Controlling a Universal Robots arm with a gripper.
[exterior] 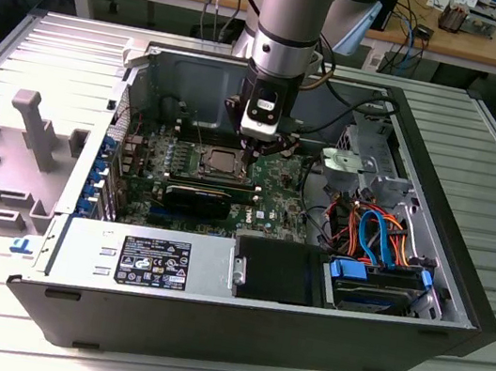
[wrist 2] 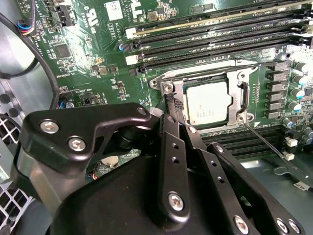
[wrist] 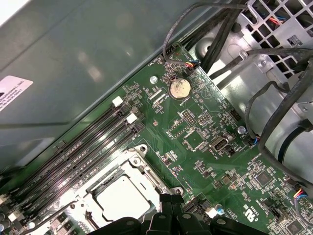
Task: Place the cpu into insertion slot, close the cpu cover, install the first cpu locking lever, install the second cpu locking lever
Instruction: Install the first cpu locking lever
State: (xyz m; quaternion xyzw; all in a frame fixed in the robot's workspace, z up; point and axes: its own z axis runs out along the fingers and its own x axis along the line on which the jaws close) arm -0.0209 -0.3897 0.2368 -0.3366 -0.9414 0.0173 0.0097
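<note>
my claw (wrist 2: 172,106), pinched shut, sits at a corner of the cpu cover (wrist 2: 205,78); the locking lever (wrist 2: 264,138) beyond looks thin and springy, so i'd hook its end.

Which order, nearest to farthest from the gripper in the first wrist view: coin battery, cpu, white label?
1. cpu, right beside the gripper.
2. coin battery, farther along the green board.
3. white label, on the case wall.
</note>
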